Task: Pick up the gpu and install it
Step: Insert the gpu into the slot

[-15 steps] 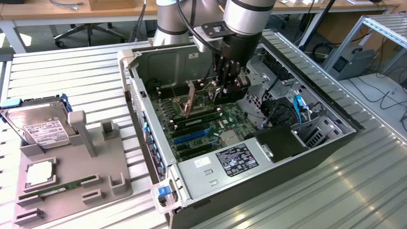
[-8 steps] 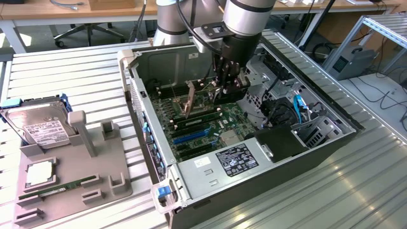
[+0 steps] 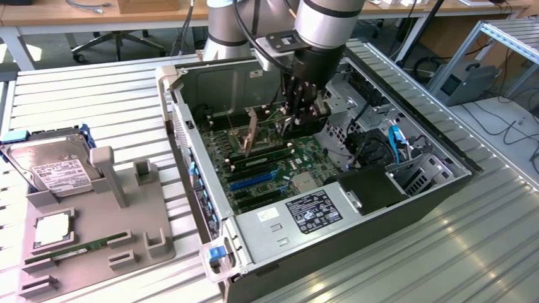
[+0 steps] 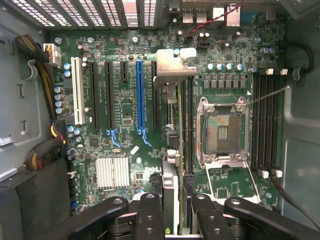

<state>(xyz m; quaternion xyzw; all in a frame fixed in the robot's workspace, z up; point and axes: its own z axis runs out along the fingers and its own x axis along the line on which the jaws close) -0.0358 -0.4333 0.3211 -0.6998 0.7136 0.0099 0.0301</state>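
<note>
A: What are the jaws doing?

B: They pinch the gpu (image 4: pixel 172 150) by its upper edge. The card stands on edge between the two black fingers (image 4: pixel 150 215), so from the wrist view it reads as a thin strip running away from the gripper (image 4: pixel 171 212) to its silver bracket (image 4: pixel 172 67) at the rear wall of the computer case (image 3: pixel 189 136).

A: How much room is there around it?

B: Little. On the motherboard (image 4: pixel 125 145) the card sits between the blue slot (image 4: pixel 140 95) and the open CPU socket (image 4: pixel 222 132); black slots lie just beside it on both sides. Whether its lower edge is seated in a slot I cannot tell. In the exterior view the gpu (image 3: pixel 250 132) stands upright deep inside the case, with the drive cage (image 3: pixel 341 104) close by the gripper (image 3: pixel 295 120) and the case walls rising all round.

A: And the arm?

B: It comes straight down into the open case, wrist vertical, a black cable trailing along it.

A: Beyond the case?

B: The case lies on its side on a slatted metal desk (image 3: pixel 110 101). Well apart from it, toward the exterior view's left, a grey fixture tray (image 3: pixel 156 246) holds a hard drive (image 3: pixel 50 165), a CPU (image 3: pixel 53 228) and a RAM stick (image 3: pixel 72 248). Behind the case there are wooden benches and an office chair.
</note>
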